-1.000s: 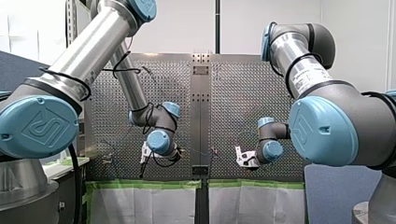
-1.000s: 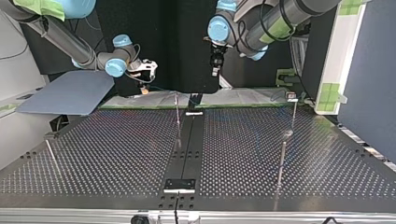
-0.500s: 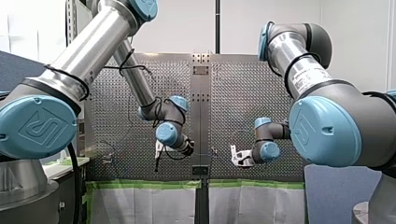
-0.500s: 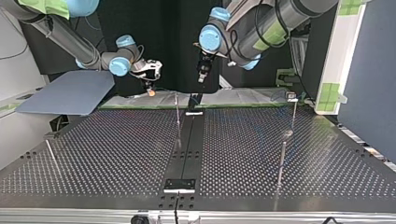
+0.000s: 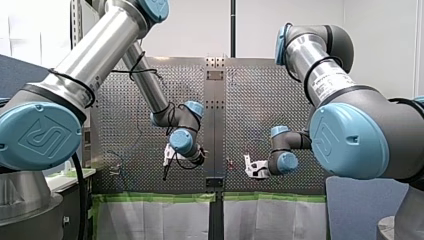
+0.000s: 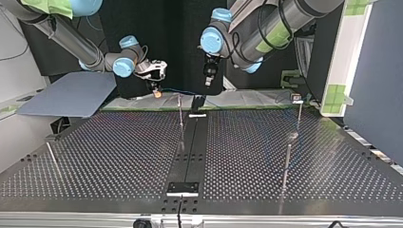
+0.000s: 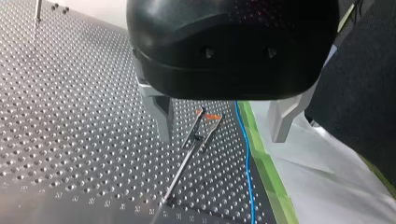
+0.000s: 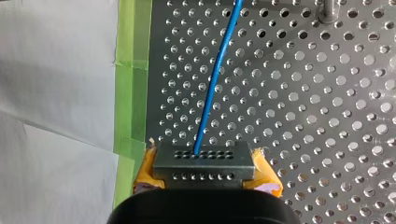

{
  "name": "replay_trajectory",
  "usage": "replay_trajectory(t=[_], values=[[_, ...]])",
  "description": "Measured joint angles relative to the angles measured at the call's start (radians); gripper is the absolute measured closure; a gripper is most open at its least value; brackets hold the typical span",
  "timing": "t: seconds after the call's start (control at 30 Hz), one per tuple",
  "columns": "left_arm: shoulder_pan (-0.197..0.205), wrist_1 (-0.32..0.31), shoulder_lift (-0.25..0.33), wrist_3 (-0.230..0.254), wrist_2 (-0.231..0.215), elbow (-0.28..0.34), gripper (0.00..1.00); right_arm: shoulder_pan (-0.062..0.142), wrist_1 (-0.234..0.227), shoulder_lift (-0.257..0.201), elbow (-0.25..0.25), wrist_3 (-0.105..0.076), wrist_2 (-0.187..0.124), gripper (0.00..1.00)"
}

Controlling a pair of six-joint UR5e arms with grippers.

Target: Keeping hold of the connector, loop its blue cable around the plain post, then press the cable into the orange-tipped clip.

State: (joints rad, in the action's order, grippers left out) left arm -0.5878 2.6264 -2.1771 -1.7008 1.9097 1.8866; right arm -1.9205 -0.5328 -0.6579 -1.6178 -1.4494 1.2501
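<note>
My right gripper (image 8: 203, 170) is shut on a grey connector (image 8: 203, 157), with its yellow pads at the connector's two ends. The blue cable (image 8: 215, 74) runs from the connector straight ahead over the perforated table. In the top view my right gripper (image 6: 156, 89) hangs above the table's far edge, just left of a thin upright clip (image 6: 180, 111). My left gripper (image 7: 223, 136) is open, with metal fingers (image 7: 161, 116) spread wide. Below it, between the fingers, stand the orange-tipped clip (image 7: 209, 116) and the blue cable (image 7: 246, 154). Neither touches the fingers.
Plain metal posts (image 6: 287, 161) (image 6: 299, 111) stand at the top view's right and another post (image 6: 51, 156) at its left. A post's base (image 8: 328, 13) shows ahead of my right gripper. Green tape (image 7: 268, 172) and white sheeting edge the table near both grippers.
In the front view my left gripper has swung right toward the middle strip. My right gripper has moved left with the connector, toward the clip.
</note>
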Motion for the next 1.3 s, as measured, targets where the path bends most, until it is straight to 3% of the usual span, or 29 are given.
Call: replay_trajectory(t=[0.47, 1.0, 1.17, 1.3], values=[[-0.002, -0.003, 0.000, 0.001, 0.026, 0.000, 0.00, 0.001, -0.013, -0.001, 0.000, 0.002, 0.017, 1.00], [-0.001, -0.029, 0.002, 0.107, 0.091, -0.002, 0.00, -0.001, -0.018, 0.000, 0.000, -0.002, 0.015, 1.00], [0.001, -0.039, 0.002, 0.117, 0.087, -0.003, 0.00, -0.002, -0.019, 0.000, 0.000, -0.002, 0.015, 1.00], [0.003, -0.073, 0.001, 0.123, 0.055, -0.010, 0.00, -0.002, -0.020, 0.000, 0.000, -0.003, 0.013, 1.00]])
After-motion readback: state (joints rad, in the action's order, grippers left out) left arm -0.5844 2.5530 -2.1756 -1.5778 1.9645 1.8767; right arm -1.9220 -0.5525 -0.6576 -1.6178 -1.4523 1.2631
